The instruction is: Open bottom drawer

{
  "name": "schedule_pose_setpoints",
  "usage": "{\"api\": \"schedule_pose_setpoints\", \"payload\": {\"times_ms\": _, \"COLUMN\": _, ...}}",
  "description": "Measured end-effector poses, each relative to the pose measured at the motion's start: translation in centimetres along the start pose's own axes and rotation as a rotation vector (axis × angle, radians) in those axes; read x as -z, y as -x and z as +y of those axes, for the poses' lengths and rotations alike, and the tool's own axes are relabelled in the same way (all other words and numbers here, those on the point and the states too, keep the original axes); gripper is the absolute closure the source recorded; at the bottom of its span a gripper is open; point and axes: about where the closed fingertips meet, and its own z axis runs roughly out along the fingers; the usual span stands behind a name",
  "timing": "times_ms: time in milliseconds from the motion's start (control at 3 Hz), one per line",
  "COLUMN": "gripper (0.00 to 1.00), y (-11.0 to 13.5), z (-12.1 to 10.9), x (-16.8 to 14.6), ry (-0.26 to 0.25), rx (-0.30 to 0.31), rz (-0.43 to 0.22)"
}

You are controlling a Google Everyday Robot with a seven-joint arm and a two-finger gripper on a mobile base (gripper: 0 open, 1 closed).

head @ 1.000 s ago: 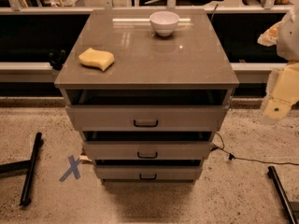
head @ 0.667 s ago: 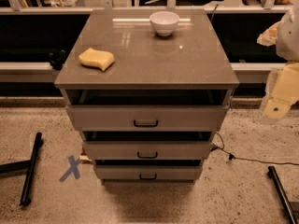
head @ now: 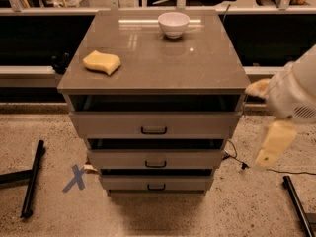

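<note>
Speckled floor [head: 237, 212]; jaws above and right of bottom drawer [head: 156, 182].

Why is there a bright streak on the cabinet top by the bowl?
Camera view: light glares off the glossy cabinet top beside the white bowl; same view, dark shadow sits in the gap above the bottom drawer; the gripper hangs brightly lit at the right of the drawers.

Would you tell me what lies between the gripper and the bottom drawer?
In the camera view, only speckled floor and a black cable separate the gripper, right of the cabinet, from the bottom drawer.
</note>
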Motion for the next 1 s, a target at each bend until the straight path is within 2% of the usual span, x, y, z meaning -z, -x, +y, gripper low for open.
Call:
{"api": "schedule_pose_setpoints", "payload": {"times_ms": 333, "gripper": 0.0, "y": -0.3, "z": 2.9, "x": -6.4, "ry": 0.039, "rx": 0.046, "rz": -0.062}}
{"api": "schedule_pose_setpoints", "payload": {"times_ms": 667, "gripper": 0.0, "y": -0.2, "z": 7.4, "x": -14.4, "ry": 0.137, "rx": 0.063, "rz": -0.097}}
{"api": "schedule_pose_setpoints", "payload": {"times_ms": 1000, "gripper": 0.0, "y": -1.4, "z": 10.0, "x": -16.4, "ry": 0.189, "rx": 0.056, "rz": -0.074}}
